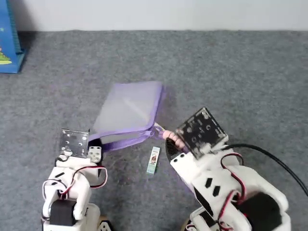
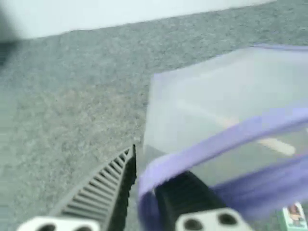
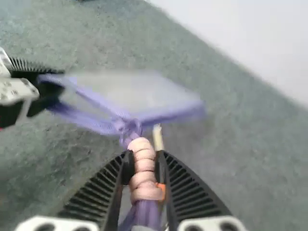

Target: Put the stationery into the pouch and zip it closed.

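Seen from above, a translucent purple pouch [image 1: 130,108] is held tilted at the centre of the frame above grey carpet [image 1: 240,72]. At the lower left, the left gripper [image 1: 95,146] is clamped on the pouch's near corner; its wrist view shows the purple rim pinched between the fingers [image 2: 113,185]. At the lower right, the right gripper [image 1: 172,139] is opening around a pink braided zipper pull [image 3: 142,168] at the pouch's other near corner. A small stationery piece [image 1: 153,160] lies on the carpet just below the pouch, between the arms. A blue box [image 1: 8,38] sits at the upper left edge.
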You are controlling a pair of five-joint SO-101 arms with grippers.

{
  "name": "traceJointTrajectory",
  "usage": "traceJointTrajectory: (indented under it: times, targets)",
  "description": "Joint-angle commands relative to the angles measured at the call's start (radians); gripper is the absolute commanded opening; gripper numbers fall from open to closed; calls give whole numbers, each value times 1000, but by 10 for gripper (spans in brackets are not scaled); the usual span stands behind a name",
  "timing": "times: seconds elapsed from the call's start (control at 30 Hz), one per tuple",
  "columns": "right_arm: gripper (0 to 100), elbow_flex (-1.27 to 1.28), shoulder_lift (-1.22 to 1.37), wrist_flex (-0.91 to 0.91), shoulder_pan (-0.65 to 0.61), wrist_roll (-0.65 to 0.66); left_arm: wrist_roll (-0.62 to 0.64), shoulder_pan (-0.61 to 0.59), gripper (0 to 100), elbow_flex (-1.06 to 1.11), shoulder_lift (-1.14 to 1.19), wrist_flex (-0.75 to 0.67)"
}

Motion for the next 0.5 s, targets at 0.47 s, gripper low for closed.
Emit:
traceJointTrajectory:
  times: [0.47]
  targets:
    - [243,316,-21,-157,205,-133,75,-307,10,-223,-12,126]
